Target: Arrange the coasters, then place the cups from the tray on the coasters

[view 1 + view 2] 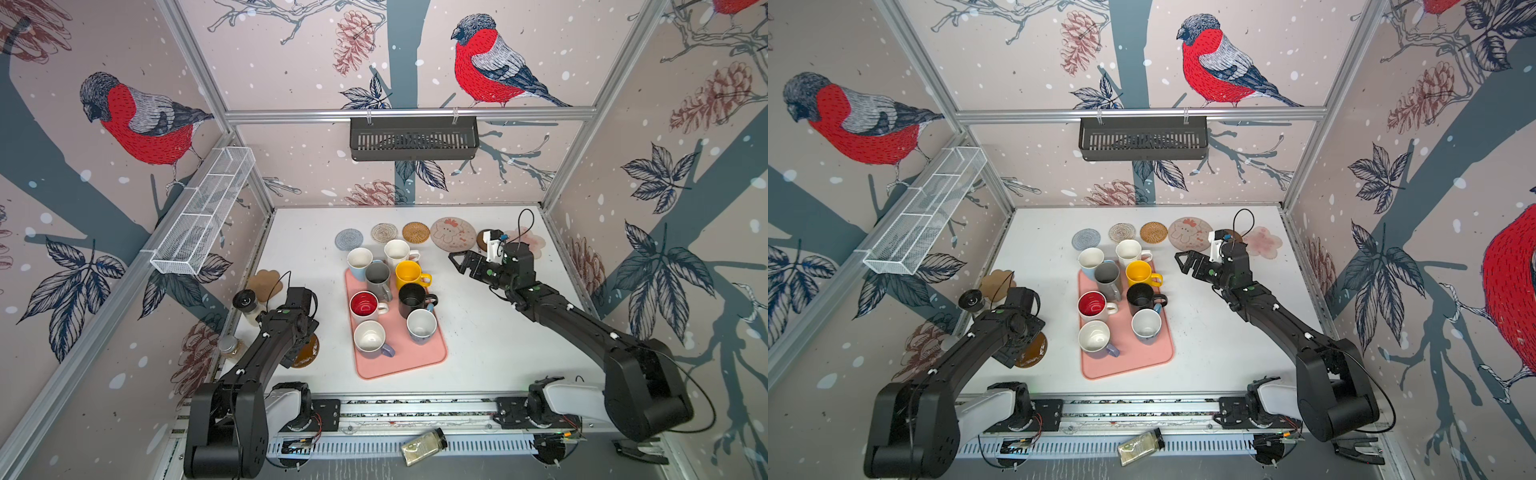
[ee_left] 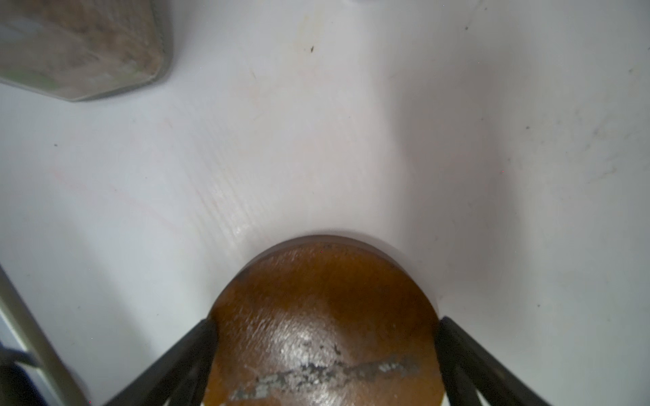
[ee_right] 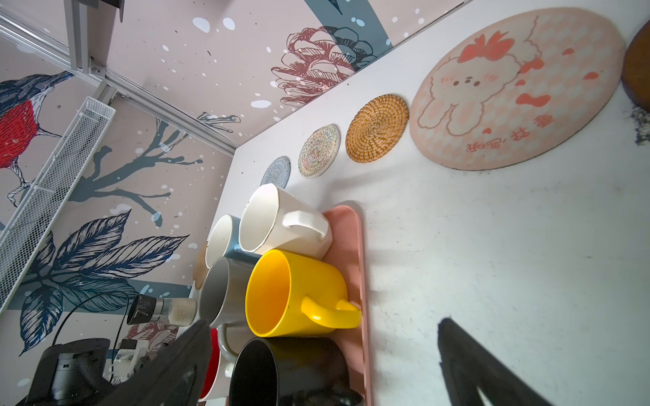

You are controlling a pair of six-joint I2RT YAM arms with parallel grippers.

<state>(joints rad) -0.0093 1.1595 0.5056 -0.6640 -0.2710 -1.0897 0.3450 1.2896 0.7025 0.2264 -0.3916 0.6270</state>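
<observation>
L gripper (image 2: pixel 326 322) is hidden under its own arm in both top views. The wrist cam shows its jaws spread wide astride a brown disc coaster (image 2: pixel 327 281) lying on the table (image 2: pixel 351 140) left of the tray (image 1: pixel 432 357), with fingers (image 2: pixel 197 344) at the rim, contact hard to judge. R gripper (image 1: pixel 457 262) hangs released & empty right of the tray, where all eight cups (image 1: pixel 409 272) stand; 2nd brown disc (image 1: pixel 481 241) & pink flower coaster (image 1: pixel 536 243) are partly blocked by the R wrist.

top views: overhead, whole table (image 1: pixel 478 353) | wrist views: close, low
</observation>
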